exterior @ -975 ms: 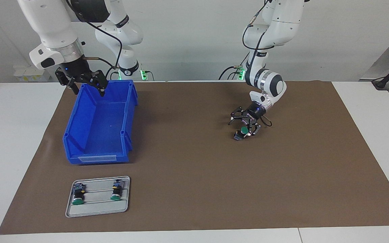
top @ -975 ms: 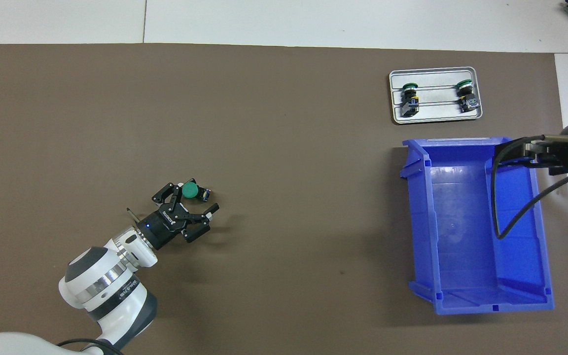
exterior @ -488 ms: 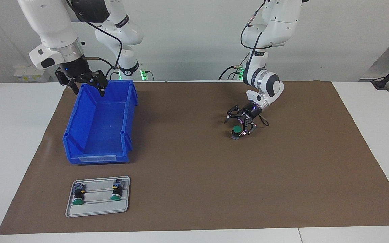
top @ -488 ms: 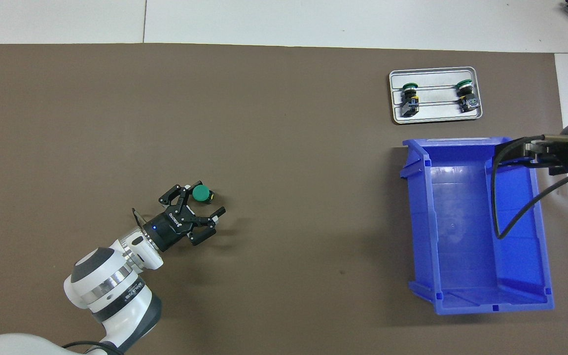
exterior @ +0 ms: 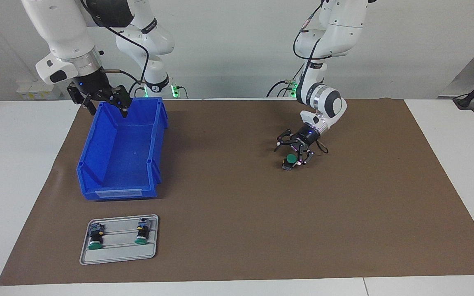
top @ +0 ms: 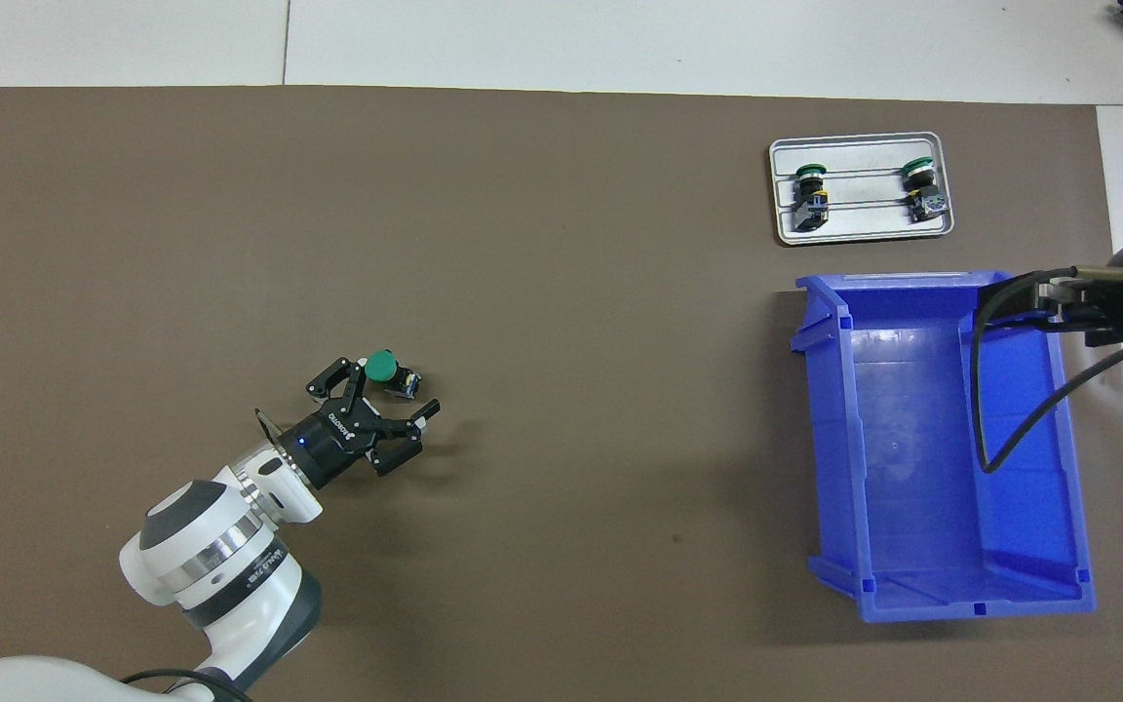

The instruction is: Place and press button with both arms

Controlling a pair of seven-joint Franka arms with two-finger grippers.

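Note:
The button (exterior: pixel 289 159) (top: pixel 387 370) has a green cap on a short black body and sits tilted on the brown mat, cap upward. My left gripper (exterior: pixel 291 155) (top: pixel 398 386) is low over it, fingers spread. The button lies between them, close against one finger. I cannot tell whether that finger touches it. My right gripper (exterior: pixel 106 107) (top: pixel 1044 297) hangs open and empty over the blue bin's (exterior: pixel 97 160) (top: pixel 830 419) end farthest from the robots and waits there.
A grey tray (exterior: pixel 117 255) (top: pixel 864 226) with two more green-capped switches (exterior: pixel 94 245) (exterior: pixel 140 240) lies on the mat just farther from the robots than the bin. The brown mat (exterior: pixel 237 230) covers most of the white table.
My left gripper has shifted a little over the mat with the button staying between its open fingers. The right arm has not moved.

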